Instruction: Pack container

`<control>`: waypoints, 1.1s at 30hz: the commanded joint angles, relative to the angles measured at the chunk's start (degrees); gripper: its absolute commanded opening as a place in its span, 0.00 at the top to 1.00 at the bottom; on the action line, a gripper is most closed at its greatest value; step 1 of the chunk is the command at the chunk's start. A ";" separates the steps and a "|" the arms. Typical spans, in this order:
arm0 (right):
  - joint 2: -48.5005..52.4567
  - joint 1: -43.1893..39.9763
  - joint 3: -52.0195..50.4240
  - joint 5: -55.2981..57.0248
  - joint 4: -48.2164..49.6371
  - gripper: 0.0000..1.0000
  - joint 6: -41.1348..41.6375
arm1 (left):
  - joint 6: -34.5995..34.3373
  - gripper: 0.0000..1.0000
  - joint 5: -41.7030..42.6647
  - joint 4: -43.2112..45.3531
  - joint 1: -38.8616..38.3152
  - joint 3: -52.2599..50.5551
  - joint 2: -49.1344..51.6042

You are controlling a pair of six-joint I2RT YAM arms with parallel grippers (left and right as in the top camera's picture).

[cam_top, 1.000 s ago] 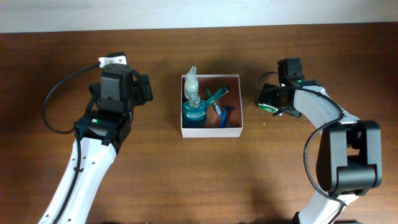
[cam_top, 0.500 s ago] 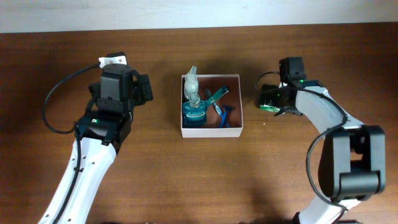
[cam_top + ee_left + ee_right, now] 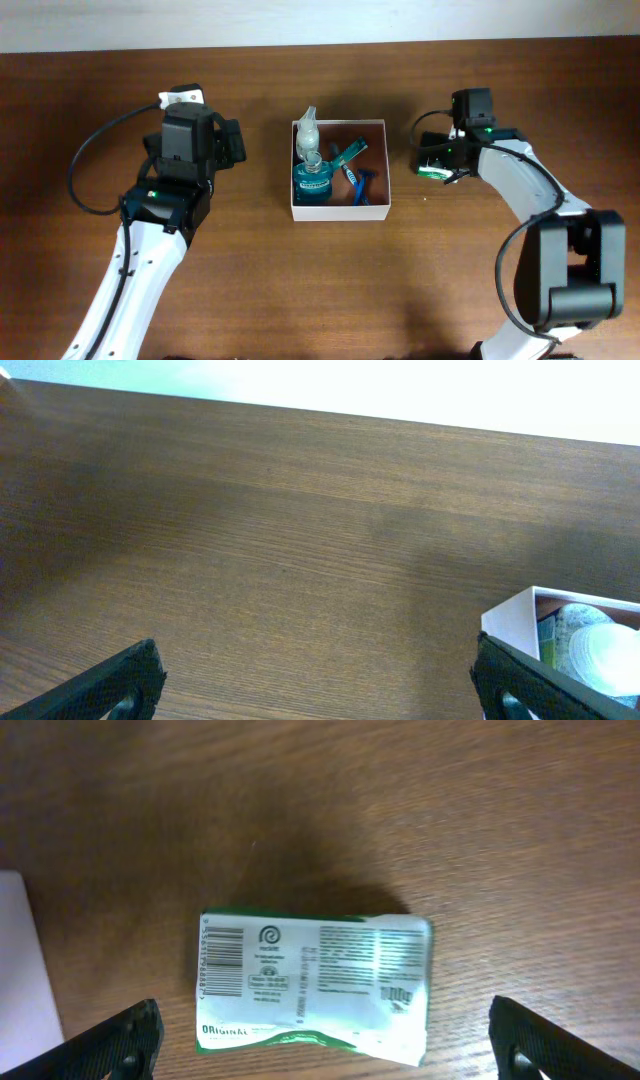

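Observation:
The container (image 3: 339,210) is a square white box with a reddish-brown inside at the table's middle. It holds a blue bottle (image 3: 312,180), a clear bottle (image 3: 307,132), a toothbrush and a blue razor (image 3: 356,174). Its corner shows in the left wrist view (image 3: 520,622). A green-and-white packet (image 3: 315,984) lies flat on the wood right of the container, also seen overhead (image 3: 432,168). My right gripper (image 3: 322,1045) is open, its fingers wide on both sides of the packet, above it. My left gripper (image 3: 320,685) is open and empty over bare wood, left of the container.
The table's far edge meets a pale wall (image 3: 320,20). Brown wood (image 3: 330,290) stretches in front of the container. The left arm's cable (image 3: 85,160) loops at the far left.
The right arm has risen slightly above the packet. The left arm and the container's contents have not moved.

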 commanded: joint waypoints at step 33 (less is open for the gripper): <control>7.34 1.99 4.02 4.81 -3.45 0.67 2.27 | 0.31 0.01 -0.61 0.09 0.20 0.57 -0.44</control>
